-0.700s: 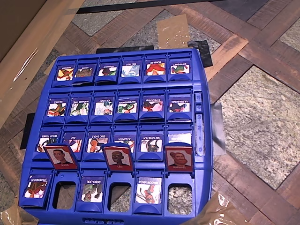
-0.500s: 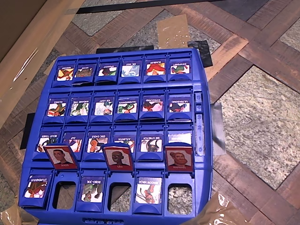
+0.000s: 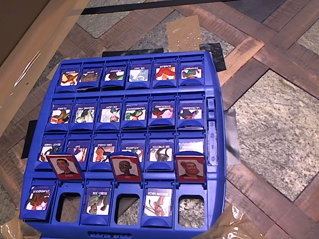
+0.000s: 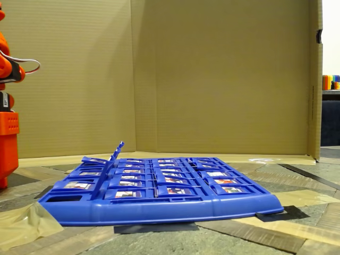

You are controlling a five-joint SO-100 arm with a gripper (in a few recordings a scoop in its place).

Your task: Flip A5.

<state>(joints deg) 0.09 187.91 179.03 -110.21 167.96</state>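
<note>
At the far left edge of the fixed view stands the robot's orange plastic arm [image 4: 7, 133]: a boxy, small-holed base segment below, rounder orange parts above, a black section between them, and a thin pale cable [image 4: 24, 61] looping out beside the upper part.

A5 [image 3: 190, 168], red-framed bearded man tile, standing up, rightmost of three raised.
</note>
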